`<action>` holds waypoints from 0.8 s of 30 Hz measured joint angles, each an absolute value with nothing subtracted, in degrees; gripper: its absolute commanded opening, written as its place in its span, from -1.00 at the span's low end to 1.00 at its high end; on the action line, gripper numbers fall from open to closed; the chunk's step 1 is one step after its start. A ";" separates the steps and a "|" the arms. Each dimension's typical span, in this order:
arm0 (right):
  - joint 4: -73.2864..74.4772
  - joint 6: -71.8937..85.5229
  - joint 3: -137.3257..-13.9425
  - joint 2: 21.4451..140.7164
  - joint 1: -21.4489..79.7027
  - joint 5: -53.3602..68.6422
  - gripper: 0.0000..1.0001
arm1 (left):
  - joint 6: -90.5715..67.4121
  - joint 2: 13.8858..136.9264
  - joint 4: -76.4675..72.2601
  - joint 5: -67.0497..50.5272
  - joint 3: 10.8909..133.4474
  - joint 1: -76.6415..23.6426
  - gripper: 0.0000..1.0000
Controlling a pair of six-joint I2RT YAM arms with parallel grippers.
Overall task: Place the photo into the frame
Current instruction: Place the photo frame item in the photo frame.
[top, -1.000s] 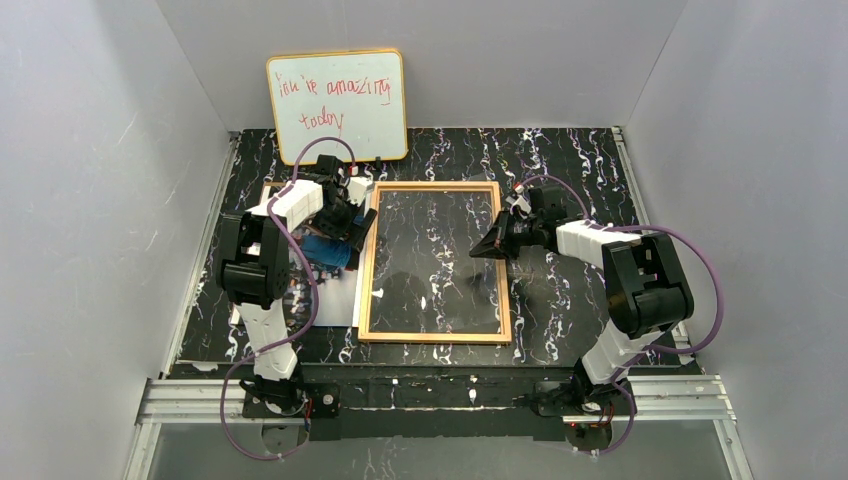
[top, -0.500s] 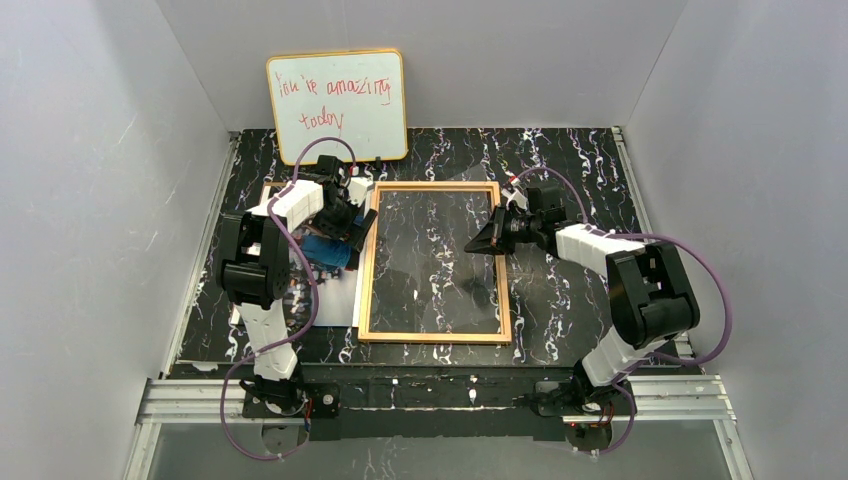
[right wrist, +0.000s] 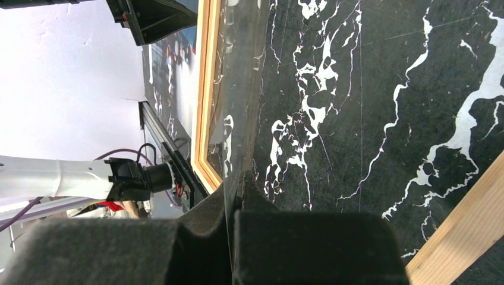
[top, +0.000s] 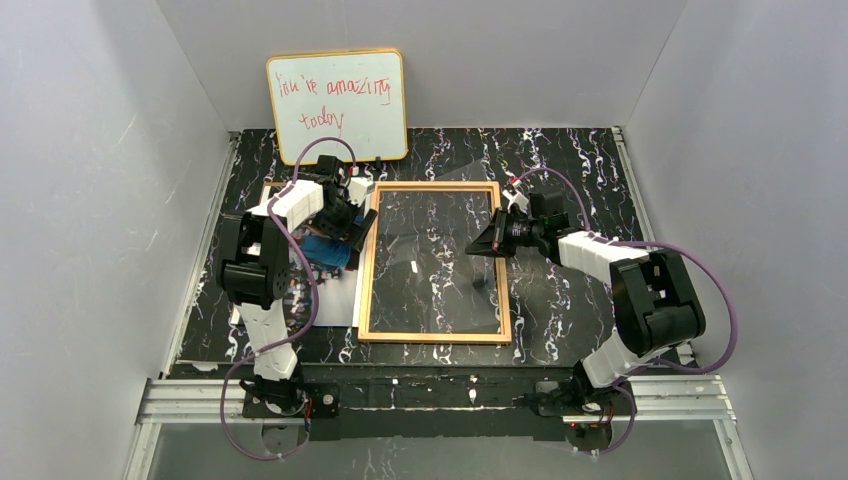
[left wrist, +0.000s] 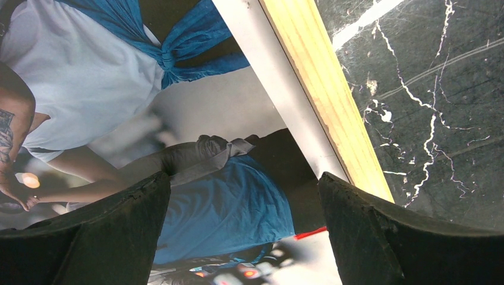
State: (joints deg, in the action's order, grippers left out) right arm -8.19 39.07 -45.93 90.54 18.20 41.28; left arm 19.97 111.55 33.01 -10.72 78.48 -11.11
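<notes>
Photo (left wrist: 89, 77) | under spread left end effector (left wrist: 242, 184) | right end effector (right wrist: 235, 190) pinches pane (right wrist: 238, 89)

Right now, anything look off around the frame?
Yes: the clear pane is not lying flat in the frame. The right gripper pinches its right edge and holds it tilted up. The photo lies outside, beside the frame's left rail.

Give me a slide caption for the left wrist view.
Open left pincer above the photo, beside the wooden frame.
</notes>
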 measured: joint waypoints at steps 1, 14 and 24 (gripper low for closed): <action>-8.36 38.98 -45.93 90.56 18.22 41.30 -0.97 | 19.94 111.55 32.99 -10.72 78.48 -11.11 0.85; -9.54 36.40 -45.52 93.21 19.16 38.26 -0.76 | 19.97 111.55 33.01 -10.59 78.48 -11.16 0.84; -5.98 33.12 -45.54 93.86 20.16 32.60 0.48 | 20.03 111.55 32.97 -10.48 78.41 -11.22 0.85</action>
